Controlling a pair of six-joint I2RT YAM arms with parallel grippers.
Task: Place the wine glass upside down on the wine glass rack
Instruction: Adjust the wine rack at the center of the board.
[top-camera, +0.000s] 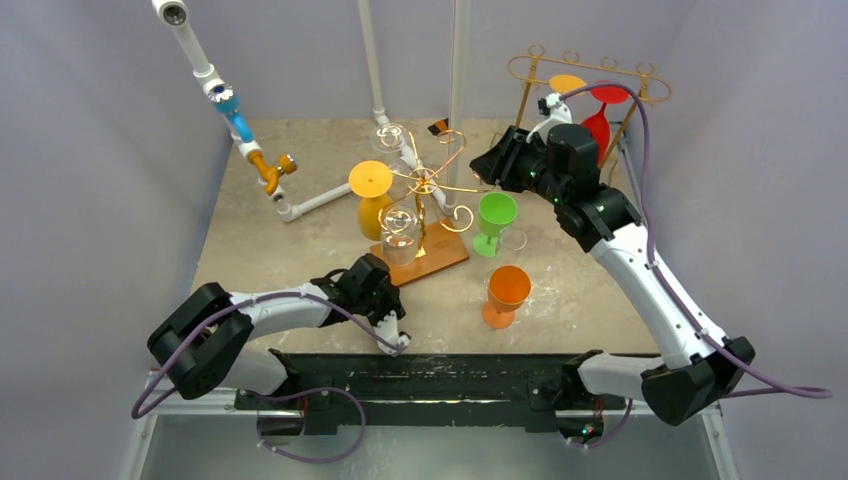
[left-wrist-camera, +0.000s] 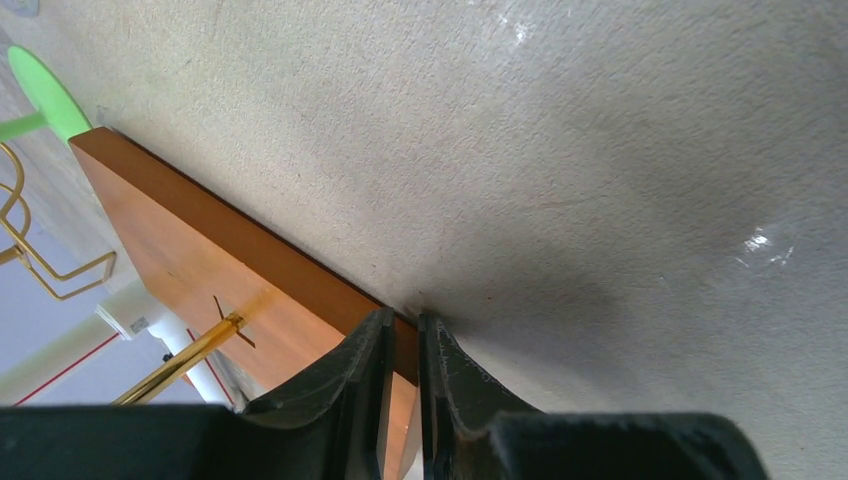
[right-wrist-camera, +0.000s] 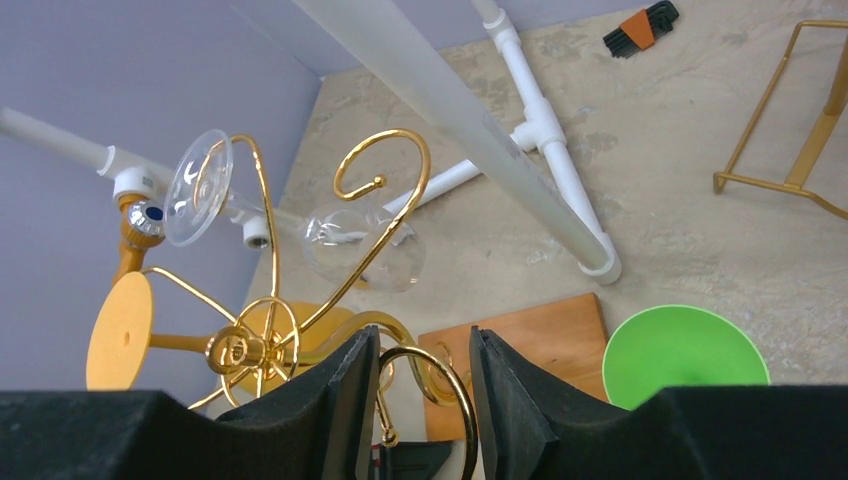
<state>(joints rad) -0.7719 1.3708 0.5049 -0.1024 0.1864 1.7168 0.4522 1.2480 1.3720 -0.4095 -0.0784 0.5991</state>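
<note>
The gold wire wine glass rack (top-camera: 428, 182) stands mid-table on a wooden base (top-camera: 440, 258). Two clear glasses (top-camera: 399, 232) and a yellow one (top-camera: 372, 195) hang from it upside down. A green wine glass (top-camera: 495, 215) and an orange one (top-camera: 507, 292) stand upright on the table to its right. My right gripper (right-wrist-camera: 424, 340) is open, its fingers on either side of a gold curl (right-wrist-camera: 452, 372) of the rack, with no glass in it. My left gripper (left-wrist-camera: 405, 322) is almost closed on the base's near corner (left-wrist-camera: 402, 350).
A second gold rack (top-camera: 585, 75) with a red and a yellow glass stands at the back right, behind my right arm. White pipework (top-camera: 325, 200) with blue and orange fittings crosses the back left. A vertical white pole (right-wrist-camera: 470, 120) rises close behind the rack.
</note>
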